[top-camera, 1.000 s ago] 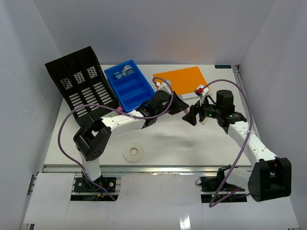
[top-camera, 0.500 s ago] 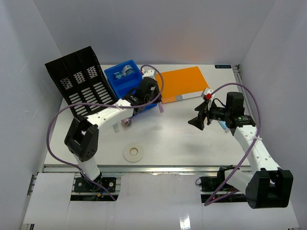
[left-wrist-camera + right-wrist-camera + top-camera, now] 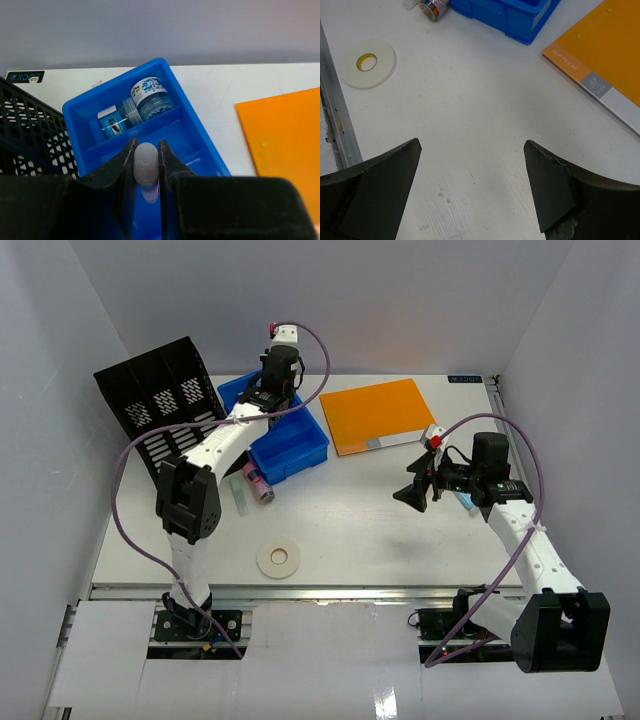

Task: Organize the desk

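Left end effector (image 3: 146, 150) clenched on white stick (image 3: 146, 170), above blue tray (image 3: 300, 458).
Right end effector (image 3: 472, 145) released, empty, right of tray.
Table (image 3: 380, 530) lies beneath tray.
Risk: off-centre release bounces stick off divider, out onto table.

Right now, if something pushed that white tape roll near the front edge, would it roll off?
Probably not: the tape roll lies flat on the desk, so it would likely slide rather than roll. It looks thin with a hollow core, so it is probably light and easily shoved. Lying so low, it may be awkward to pinch from above.
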You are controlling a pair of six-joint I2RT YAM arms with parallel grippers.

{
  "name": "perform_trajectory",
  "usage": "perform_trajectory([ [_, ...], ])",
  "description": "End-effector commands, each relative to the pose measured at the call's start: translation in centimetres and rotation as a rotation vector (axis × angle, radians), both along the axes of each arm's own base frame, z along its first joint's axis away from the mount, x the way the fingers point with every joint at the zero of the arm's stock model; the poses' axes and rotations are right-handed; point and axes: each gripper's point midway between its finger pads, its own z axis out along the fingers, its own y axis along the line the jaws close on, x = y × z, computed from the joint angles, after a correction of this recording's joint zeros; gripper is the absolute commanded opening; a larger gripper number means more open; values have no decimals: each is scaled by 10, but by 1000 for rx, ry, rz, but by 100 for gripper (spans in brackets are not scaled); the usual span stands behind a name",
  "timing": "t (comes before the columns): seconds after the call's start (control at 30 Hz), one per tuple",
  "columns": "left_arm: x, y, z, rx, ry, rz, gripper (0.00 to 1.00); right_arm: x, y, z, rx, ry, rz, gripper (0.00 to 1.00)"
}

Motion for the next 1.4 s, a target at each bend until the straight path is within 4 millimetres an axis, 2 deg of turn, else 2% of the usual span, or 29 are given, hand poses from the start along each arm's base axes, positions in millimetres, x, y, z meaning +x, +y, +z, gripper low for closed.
perform_trajectory([
  [0.0, 26, 20, -14, 250, 18, 44, 0, 1, -1, 5, 7, -13, 11, 90],
  [0.17, 47, 34, -27, 400, -27, 101, 0, 3, -3, 3, 8, -7, 4, 90],
  [0.2, 50, 36, -22, 423, -56, 109, 0, 3, -3, 3, 8, -5, 2, 90],
  [0.4, 53, 50, -40, 445, -36, 112, 0, 3, -4, 0, 14, 6, 4, 90],
  [0.5, 50, 53, -56, 456, 0, 88, 0, 4, -5, -1, 13, 12, 0, 90],
  [0.6, 45, 57, -78, 460, 52, 72, 15, 5, -7, -2, 14, 14, -10, 90],
  [0.7, 42, 60, -93, 451, 93, 69, 36, 6, -11, -1, 21, 16, -19, 90],
  [0.8, 39, 59, -98, 434, 116, 65, 63, 6, -12, -1, 25, 17, -21, 90],
  [0.87, 36, 58, -96, 414, 129, 61, 76, 10, -21, -1, 27, 19, -54, 90],
  [0.93, 34, 57, -90, 385, 134, 57, 85, 12, -25, -2, 27, 20, -66, 90],
  [1.03, 29, 50, -65, 317, 110, 40, 86, 13, -29, -5, 28, 26, -78, 90],
  [1.17, 11, 31, -30, 135, 102, -14, 87, 17, -37, -18, 9, 61, -111, 90],
  [1.23, -5, 18, -8, -3, 103, -66, 90, 22, -44, -28, -18, 97, -154, 90],
  [1.27, -20, 7, 7, -69, 102, -132, 91, 24, -46, -32, -30, 109, -173, 90],
  [1.37, -57, -4, 21, -214, 112, -217, 95, 35, -60, -42, -84, 141, -265, 90],
])
